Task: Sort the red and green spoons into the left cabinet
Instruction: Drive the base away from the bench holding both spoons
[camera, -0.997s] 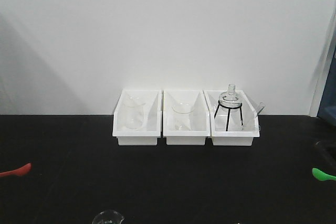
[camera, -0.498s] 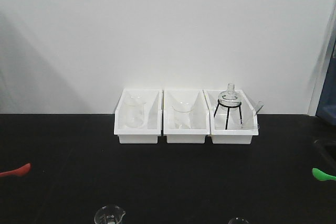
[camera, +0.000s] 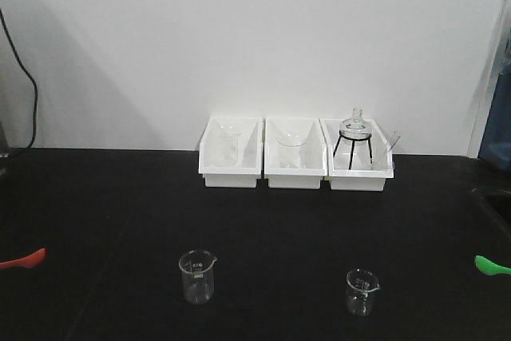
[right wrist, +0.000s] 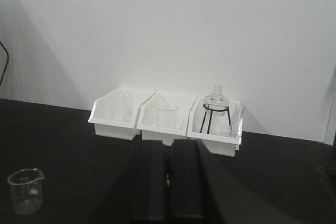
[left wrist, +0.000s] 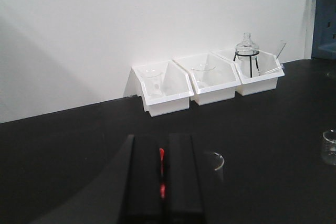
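Red spoon (camera: 24, 259) shows only its bowl end, over the tabletop's (camera: 271, 229) left edge near the front; in the left wrist view a red sliver sits in the thin slit between the left gripper's (left wrist: 161, 153) fingers, whose jaws are almost together and clamp it. Green spoon (camera: 491, 264) juts in over the right edge, and the right gripper (right wrist: 168, 153) has its jaws equally close, a speck of green in the gap. Three white bins (camera: 295, 173) line the back edge against the wall (camera: 255, 37), the right one holding a flask (camera: 353, 125) on a tripod (camera: 351, 153). Two beakers (camera: 197, 275) stand well apart near the front edge.
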Robot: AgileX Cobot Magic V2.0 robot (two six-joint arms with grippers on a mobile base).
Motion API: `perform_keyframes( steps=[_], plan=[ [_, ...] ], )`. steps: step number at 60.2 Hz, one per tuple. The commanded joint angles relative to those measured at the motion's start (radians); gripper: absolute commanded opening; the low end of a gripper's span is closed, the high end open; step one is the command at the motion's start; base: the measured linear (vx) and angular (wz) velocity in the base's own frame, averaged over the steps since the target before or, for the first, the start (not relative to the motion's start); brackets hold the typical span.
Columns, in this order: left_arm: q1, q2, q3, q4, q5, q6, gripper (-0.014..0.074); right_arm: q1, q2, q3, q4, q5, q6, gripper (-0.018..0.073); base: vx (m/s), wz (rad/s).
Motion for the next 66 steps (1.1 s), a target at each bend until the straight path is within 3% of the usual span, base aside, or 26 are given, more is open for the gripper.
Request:
perform_keyframes(
  steps=[1, 30, 66],
  plan=[
    [-0.003, -0.001, -0.027, -0.090, 0.014, -0.007, 0.0000, 0.001, 0.002, -0.036, 0.000, -0.074, 0.004, -0.0006, -0.31, 0.12],
    [-0.003, -0.001, -0.027, -0.090, 0.013, -0.007, 0.0000, 0.001, 0.002, -0.036, 0.000, -0.074, 0.004, -0.0006, -0.28, 0.23],
    [-0.003, -0.001, -0.027, -0.090, 0.013, -0.007, 0.0000, 0.001, 0.002, -0.036, 0.000, -0.073, 0.004, -0.0006, -0.17, 0.53]
  ],
)
